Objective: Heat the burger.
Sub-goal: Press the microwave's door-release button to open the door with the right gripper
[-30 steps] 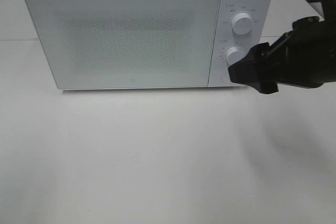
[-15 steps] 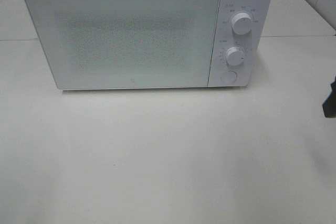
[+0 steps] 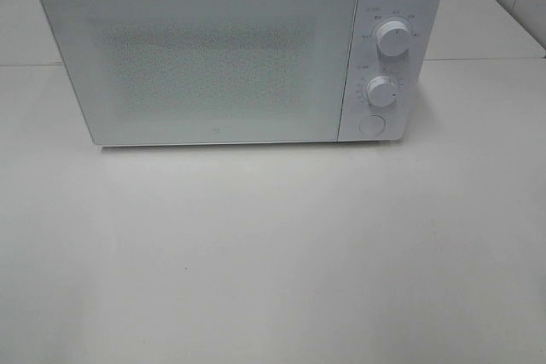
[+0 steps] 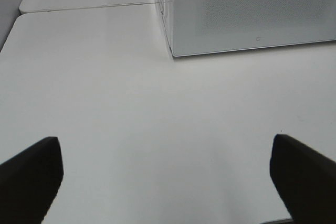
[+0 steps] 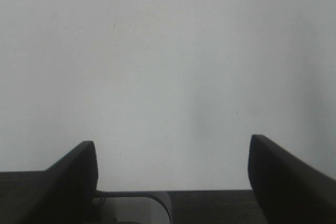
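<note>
From the high camera, a white microwave [image 3: 213, 57] stands at the back of a white table [image 3: 273, 253]. Its door [image 3: 200, 61] is shut, and the frosted, speckled panel shows nothing of the inside. On the panel to the right of the door sit an upper knob [image 3: 393, 38], a lower knob [image 3: 382, 91] and, under them, a round button [image 3: 371, 124]. The burger shows in none of the views, so where it is cannot be told.

In the left wrist view, the left gripper [image 4: 167, 174] hangs over bare table with its jaws spread wide. Its dark fingers [image 4: 31, 177] sit at opposite edges of the picture, with nothing between them. The microwave's lower front corner lies ahead of it, well apart.

In the right wrist view, the right gripper [image 5: 173, 166] is likewise spread wide. Its two dark fingers [image 5: 73, 177] stand far apart over plain table, holding nothing.
</note>
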